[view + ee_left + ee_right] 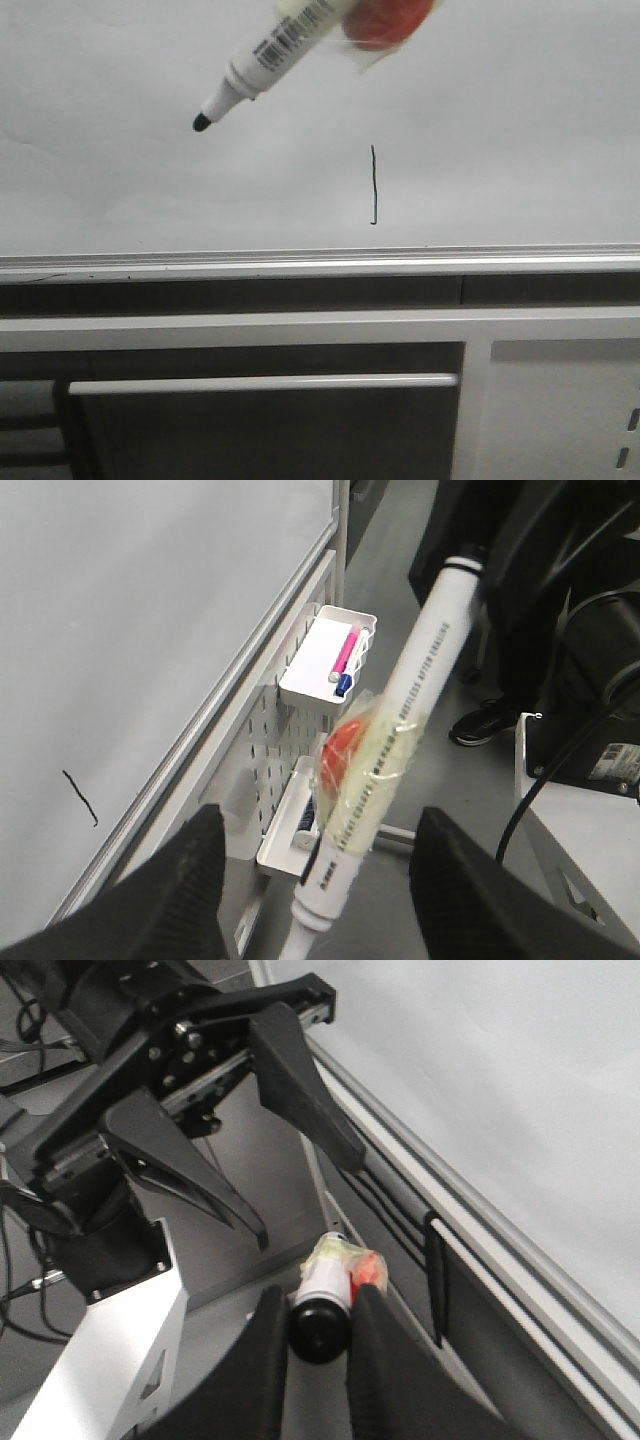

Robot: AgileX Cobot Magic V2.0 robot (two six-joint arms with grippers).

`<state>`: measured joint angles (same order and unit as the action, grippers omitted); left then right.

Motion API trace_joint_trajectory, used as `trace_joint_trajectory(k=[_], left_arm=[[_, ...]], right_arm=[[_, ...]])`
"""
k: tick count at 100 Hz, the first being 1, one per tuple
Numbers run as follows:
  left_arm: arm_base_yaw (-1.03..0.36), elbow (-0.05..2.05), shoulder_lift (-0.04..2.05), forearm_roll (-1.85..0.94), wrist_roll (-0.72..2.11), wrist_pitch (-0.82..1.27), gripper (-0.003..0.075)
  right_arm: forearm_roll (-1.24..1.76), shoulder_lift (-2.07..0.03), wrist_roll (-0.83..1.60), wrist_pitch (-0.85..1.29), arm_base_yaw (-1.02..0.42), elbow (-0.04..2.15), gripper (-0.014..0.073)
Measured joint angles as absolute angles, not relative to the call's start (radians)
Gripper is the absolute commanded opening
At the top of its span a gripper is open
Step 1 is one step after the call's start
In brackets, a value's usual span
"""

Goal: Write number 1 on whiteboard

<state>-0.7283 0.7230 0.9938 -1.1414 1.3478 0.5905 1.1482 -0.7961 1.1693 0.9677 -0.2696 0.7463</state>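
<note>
The whiteboard [500, 100] fills the upper front view, and the number 1 [373, 185] is a thin dark vertical stroke near its middle. The same number 1 [80, 798] shows in the left wrist view. A white marker [275, 50] with red tape-wrapped padding hangs tilted up and left of the stroke, its black tip [202, 122] apart from it. My right gripper [318, 1302] is shut on the marker's black rear end [320, 1328]. My left gripper [318, 880] is open, and the marker [400, 720] passes between its wide-apart fingers without touching them.
A silver rail [320, 262] runs under the board. Below it is a grey cabinet with a bar handle [260, 382]. A white tray [312, 672] with pink and blue pens hangs on a pegboard beside the board. A second tray [285, 825] hangs below it.
</note>
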Motion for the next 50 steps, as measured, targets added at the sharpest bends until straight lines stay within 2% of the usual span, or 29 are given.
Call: trace_joint_trajectory(k=[50], left_arm=[[-0.728, 0.723, 1.022, -1.147, 1.381, 0.659, 0.0386]], right_arm=[[1.147, -0.904, 1.166, 1.103, -0.270, 0.877, -0.0043]])
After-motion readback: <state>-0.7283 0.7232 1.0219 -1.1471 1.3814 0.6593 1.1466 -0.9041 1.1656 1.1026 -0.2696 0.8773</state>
